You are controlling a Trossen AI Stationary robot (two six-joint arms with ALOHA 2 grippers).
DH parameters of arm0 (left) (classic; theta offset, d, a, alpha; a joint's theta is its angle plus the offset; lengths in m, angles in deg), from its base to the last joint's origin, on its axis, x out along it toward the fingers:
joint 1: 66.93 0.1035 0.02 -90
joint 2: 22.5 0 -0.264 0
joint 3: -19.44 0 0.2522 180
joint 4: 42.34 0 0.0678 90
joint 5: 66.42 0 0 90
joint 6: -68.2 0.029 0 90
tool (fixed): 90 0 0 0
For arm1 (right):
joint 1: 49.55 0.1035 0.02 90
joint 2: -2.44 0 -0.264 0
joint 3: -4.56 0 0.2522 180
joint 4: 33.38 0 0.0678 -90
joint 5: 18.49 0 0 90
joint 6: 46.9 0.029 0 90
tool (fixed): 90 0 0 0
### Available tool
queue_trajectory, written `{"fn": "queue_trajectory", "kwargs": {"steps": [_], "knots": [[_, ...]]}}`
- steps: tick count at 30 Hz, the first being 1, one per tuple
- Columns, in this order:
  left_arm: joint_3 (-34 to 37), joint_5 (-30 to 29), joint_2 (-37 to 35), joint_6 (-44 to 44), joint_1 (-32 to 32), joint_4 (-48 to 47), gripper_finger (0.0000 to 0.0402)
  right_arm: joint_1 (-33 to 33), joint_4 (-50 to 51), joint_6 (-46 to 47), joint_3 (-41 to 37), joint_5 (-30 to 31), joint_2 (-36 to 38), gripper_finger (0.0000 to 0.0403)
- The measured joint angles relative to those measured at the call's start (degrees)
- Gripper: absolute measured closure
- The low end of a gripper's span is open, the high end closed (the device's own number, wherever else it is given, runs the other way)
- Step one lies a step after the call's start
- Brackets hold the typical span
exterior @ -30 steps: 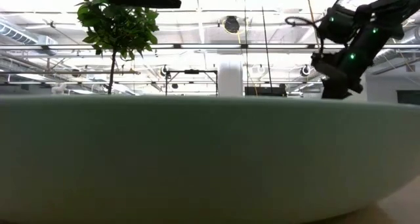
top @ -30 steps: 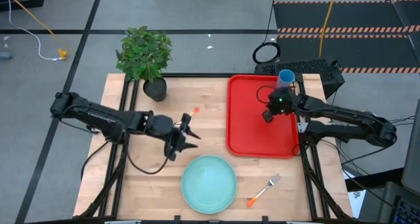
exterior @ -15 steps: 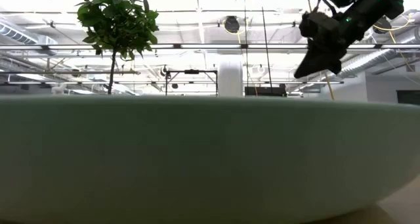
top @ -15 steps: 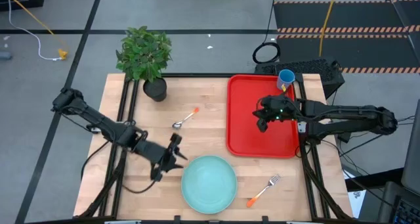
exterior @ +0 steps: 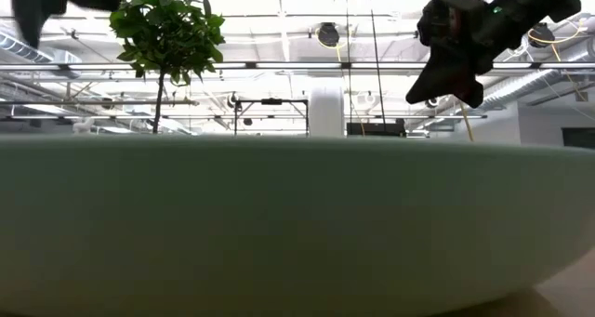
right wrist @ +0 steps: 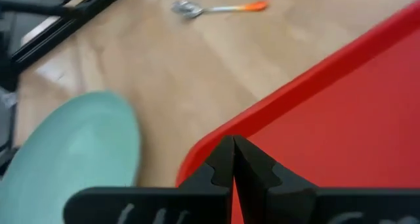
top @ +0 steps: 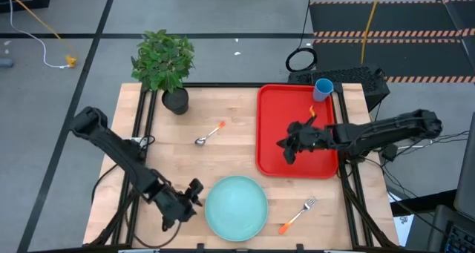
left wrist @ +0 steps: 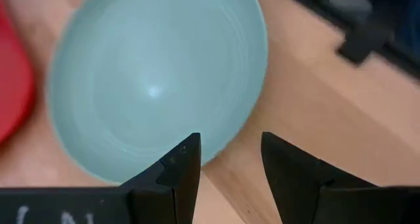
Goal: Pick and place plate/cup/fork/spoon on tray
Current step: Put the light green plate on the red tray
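Note:
The pale turquoise plate [top: 236,207] lies flat on the wooden table near its front edge and fills the low view [exterior: 297,224]. My left gripper [top: 195,194] is open at the plate's left rim, and in the left wrist view [left wrist: 230,159] the rim [left wrist: 220,142] shows between its fingers. My right gripper [top: 288,150] is shut and empty above the red tray [top: 282,104], toward its near left corner [right wrist: 216,135]. The blue cup [top: 323,88] stands at the tray's far right corner. The spoon [top: 209,134] and the fork [top: 298,214] lie on the table.
A potted plant [top: 165,64] stands at the table's far left corner. The spoon lies between the plant and the plate, and the fork lies to the right of the plate near the front edge. Bare wood lies between the plate and the tray.
My left gripper has gone from beside the spoon toward the table's near edge and now sits at the plate's left rim. My right gripper has gone from the tray's far right, near the cup, across the tray toward its near left part. The cup, spoon, fork and plate have stayed in place.

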Motion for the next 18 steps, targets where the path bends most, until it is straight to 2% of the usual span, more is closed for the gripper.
{"fn": "queue_trajectory", "kwargs": {"steps": [6, 11, 18], "knots": [[0.00, -0.02, 6.72, 7.99, 0.07, 1.26, 0.0238, 3.55, -3.72, 0.16, -0.01, 0.29, -2.79, 0.0403], [0.00, -0.37, 11.39, 12.69, 0.06, 3.74, 0.0238, 5.19, -4.28, 2.82, -0.02, 3.13, -4.18, 0.0403], [0.00, -1.98, 14.49, 18.31, -0.26, 7.75, 0.0238, 7.42, -9.15, -0.12, -0.04, 3.16, -5.07, 0.0403]]}}
